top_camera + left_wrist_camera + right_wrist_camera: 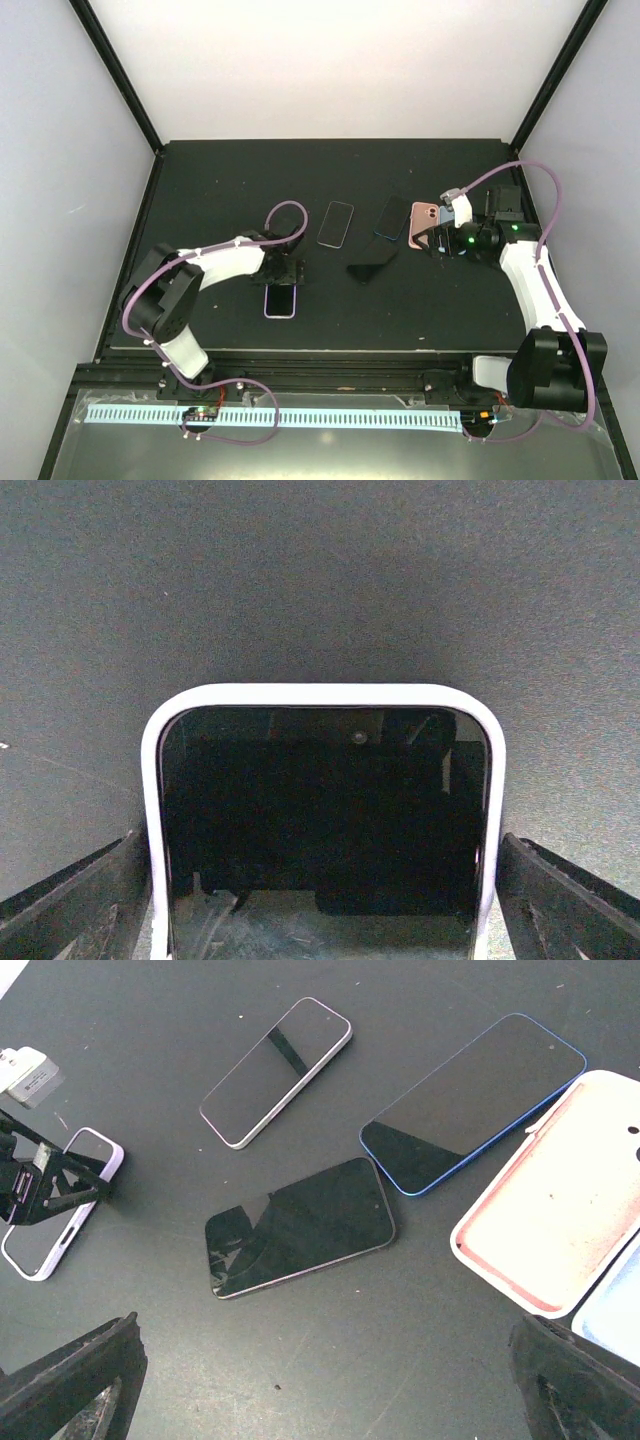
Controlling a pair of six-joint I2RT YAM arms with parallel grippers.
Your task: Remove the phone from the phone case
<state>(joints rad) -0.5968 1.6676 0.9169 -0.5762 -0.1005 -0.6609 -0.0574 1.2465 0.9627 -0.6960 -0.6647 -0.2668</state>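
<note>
A black table (200, 180) seen from above and behind two white robot arms. The task's phone (281, 302), screen up in a pale lilac phone case (322, 694), lies flat at about 7 o'clock from the table's middle. The left gripper (281, 274) stands over the phone's far end, its dark fingers (85, 910) straddling the case right at its two long edges; I cannot tell whether they squeeze it or only flank it. The right gripper (441, 243) hovers at 3 o'clock with its fingers (70, 1380) spread wide and nothing between them. Loose items lie across the middle: a silver-edged phone (336, 223) at 12 o'clock, a blue-edged phone (391, 218) at 2 o'clock, and a dark phone (372, 265) at 4 o'clock. An empty pink case (424, 222), inside up, lies just beside the blue-edged phone at 3 o'clock, under the right gripper
</note>
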